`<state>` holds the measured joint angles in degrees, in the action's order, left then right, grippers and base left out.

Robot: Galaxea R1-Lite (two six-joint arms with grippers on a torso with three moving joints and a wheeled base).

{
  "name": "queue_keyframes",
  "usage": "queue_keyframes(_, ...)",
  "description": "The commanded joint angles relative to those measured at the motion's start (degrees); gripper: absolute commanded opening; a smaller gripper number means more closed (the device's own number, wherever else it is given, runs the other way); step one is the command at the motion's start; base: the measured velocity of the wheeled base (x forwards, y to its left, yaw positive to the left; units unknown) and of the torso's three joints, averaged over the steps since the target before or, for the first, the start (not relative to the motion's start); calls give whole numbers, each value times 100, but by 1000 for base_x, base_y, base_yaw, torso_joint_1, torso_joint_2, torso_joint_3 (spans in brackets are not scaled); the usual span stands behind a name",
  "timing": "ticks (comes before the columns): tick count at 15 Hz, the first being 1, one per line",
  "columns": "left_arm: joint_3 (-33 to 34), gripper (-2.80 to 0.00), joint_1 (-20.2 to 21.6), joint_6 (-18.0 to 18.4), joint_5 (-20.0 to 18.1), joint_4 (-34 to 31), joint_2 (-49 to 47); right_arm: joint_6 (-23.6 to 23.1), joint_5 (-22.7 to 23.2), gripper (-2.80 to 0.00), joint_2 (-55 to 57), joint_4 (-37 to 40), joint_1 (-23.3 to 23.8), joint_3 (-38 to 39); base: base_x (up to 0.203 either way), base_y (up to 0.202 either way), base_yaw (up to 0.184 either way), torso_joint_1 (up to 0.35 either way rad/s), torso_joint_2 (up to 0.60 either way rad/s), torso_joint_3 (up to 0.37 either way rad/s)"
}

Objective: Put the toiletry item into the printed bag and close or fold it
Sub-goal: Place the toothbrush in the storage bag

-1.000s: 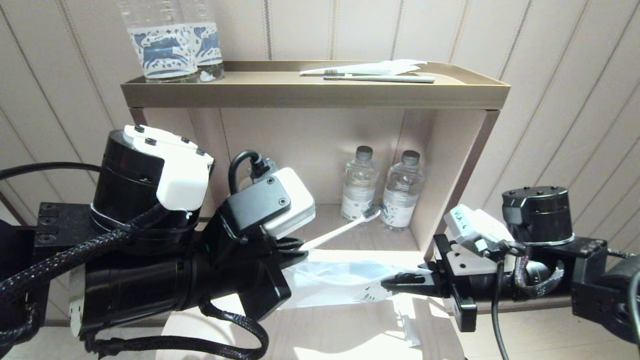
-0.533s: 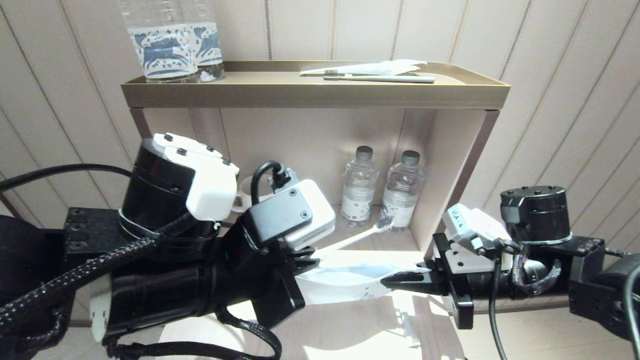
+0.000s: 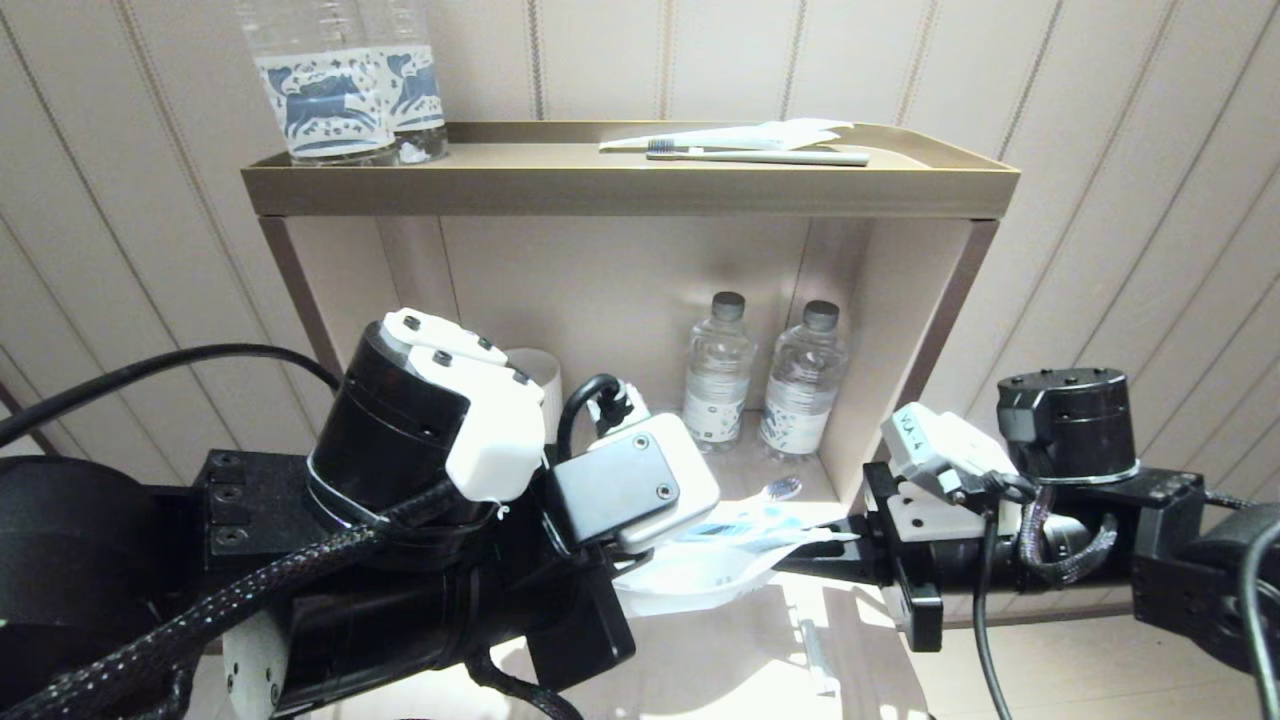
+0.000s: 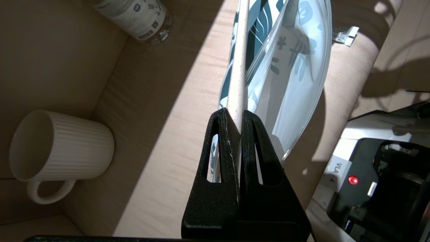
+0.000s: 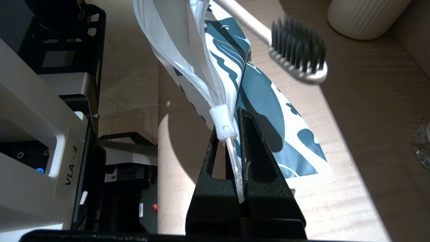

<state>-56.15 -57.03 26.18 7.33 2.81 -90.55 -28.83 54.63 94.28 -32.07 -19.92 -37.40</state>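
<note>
My left gripper [image 4: 235, 112] is shut on the handle of the white toothbrush [image 4: 239, 60] with dark bristles. The handle runs out along the printed bag [image 4: 292, 67], whose mouth gapes beside it. In the right wrist view the toothbrush's bristled head [image 5: 299, 57] hangs outside the printed bag [image 5: 265, 111], just over its blue-patterned face. My right gripper [image 5: 231, 134] is shut on the bag's zip edge by the white slider. In the head view the printed bag [image 3: 700, 575] sags between both arms above the lower shelf, with the toothbrush head [image 3: 782, 489] over it.
A white ribbed mug [image 4: 60, 151] stands at the shelf's back left, and two small water bottles [image 3: 720, 375] stand at the back. The top tray [image 3: 630, 190] holds two large bottles [image 3: 340, 80], another toothbrush [image 3: 760, 157] and a white wrapper [image 3: 760, 135]. A thin white sliver [image 3: 818, 655] lies on the shelf's front.
My left arm has moved right toward the right gripper, carrying the toothbrush. The brush head has dropped from bottle height to just over the bag. The bag has bunched shorter between the grippers.
</note>
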Motion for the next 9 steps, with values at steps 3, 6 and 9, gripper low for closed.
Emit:
queue_keyframes(3, 28, -280, -1, 10, 76, -9, 220, -17, -27, -280, 47, -18, 19, -4, 0, 0, 0, 0, 0, 0)
queue_keyframes(6, 126, -280, -1, 10, 84, -9, 332, -17, -49, -280, 99, -18, 32, -39, 0, 0, 0, 0, 0, 0)
queue_keyframes(9, 139, -280, -1, -6, 76, 35, 372, -17, -57, -280, 108, -18, 32, -39, 0, 0, 0, 0, 0, 0)
